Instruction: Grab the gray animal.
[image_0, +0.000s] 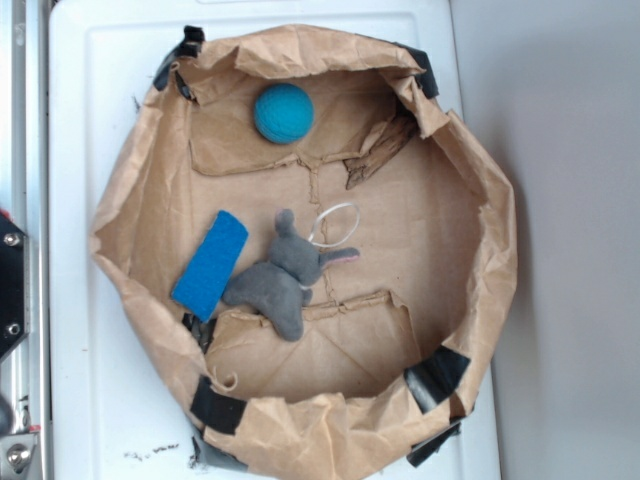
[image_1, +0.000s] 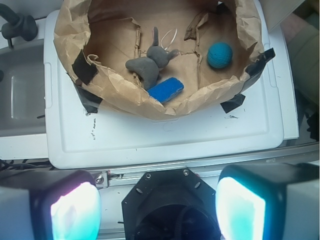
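Brown paper, crumpled and rolled down at the rim, formed a shallow bag (image_0: 140, 190) that sat on a white plastic board (image_0: 90, 400), its edge patched with strips of black tape (image_0: 436, 378). Inside it the gray animal (image_0: 283, 275) lay near the middle of the floor, sprawled on its side with one rounded ear pointing up and the other, pinkish inside (image_0: 342, 256), sticking out to the side. A flat blue block (image_0: 211, 264) lay just beside it, very close to or touching its lower body, and tilted at a slant. A thin loop of pale wire or string (image_0: 334, 224) lay just beside the toy's head on the other side. Farther off, near the far wall of the bag, a teal ball (image_0: 283, 112) rested by itself, well apart from the toy.

From the wrist camera the gripper (image_1: 157, 210) hung outside the bag, over the metal rail at the board's edge, with nothing between its fingers (image_1: 74, 210). Those two fingers stood spread wide apart, their pads glowing pale pink and teal in the light. Both pads were clear of the toy, which lay across the board inside the bag, well away from them
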